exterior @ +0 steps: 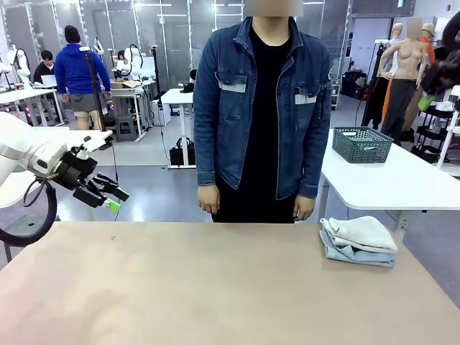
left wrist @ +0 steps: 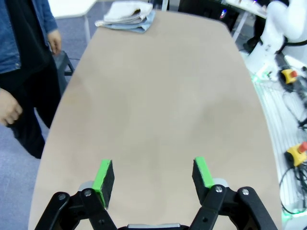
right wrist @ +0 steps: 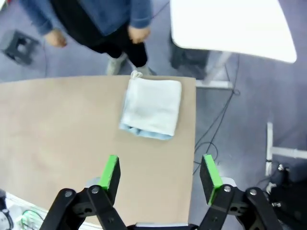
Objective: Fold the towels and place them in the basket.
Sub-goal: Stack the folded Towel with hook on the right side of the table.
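Note:
Two folded towels lie stacked at the table's far right corner, the cream-white one (exterior: 363, 231) on top of the pale blue-grey one (exterior: 352, 253). The dark grey mesh basket (exterior: 362, 144) stands on a white table behind, beyond the stack. My left gripper (exterior: 108, 198) hovers open and empty off the table's far left edge; its wrist view has the gripper (left wrist: 152, 175) above bare tabletop with the towels (left wrist: 125, 14) far ahead. My right gripper (right wrist: 160, 173) is open and empty, high above the table, looking down on the towel stack (right wrist: 152, 108).
A person in a denim jacket (exterior: 255, 108) stands at the far edge, hands (exterior: 208, 201) hanging down. The white side table (exterior: 402, 180) stands at the right beyond my table's corner. The tan tabletop (exterior: 215, 287) is bare apart from the stack.

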Motion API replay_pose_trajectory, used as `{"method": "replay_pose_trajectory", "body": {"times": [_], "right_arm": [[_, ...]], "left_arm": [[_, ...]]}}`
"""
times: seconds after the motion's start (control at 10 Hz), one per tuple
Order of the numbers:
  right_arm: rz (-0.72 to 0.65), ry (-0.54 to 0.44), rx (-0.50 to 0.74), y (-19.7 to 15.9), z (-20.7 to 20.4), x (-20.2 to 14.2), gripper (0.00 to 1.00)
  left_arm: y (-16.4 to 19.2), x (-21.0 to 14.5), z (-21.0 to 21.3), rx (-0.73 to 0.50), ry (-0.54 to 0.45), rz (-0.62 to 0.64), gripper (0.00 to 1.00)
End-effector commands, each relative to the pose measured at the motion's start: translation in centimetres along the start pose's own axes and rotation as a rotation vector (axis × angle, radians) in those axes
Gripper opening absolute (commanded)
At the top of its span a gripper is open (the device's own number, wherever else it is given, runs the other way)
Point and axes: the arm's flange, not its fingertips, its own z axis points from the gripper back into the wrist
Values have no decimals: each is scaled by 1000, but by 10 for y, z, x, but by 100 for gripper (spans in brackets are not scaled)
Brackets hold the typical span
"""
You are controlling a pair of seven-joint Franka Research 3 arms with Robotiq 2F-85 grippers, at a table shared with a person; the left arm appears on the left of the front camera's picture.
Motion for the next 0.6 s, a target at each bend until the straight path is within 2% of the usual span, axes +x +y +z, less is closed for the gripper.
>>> {"method": "replay_pose_trajectory", "body": {"times": [0.0,0.2,0.5], "right_arm": [[85,-26,133,9,15,-28,83],[98,-63,152,15,36,-48,83],[143,-57,151,16,35,-56,83]], "left_arm": [[-1,1,0,1,0,-2,83],[-1,1,0,1,0,-2,83],[-1,1,0,1,0,-2,83]]}}
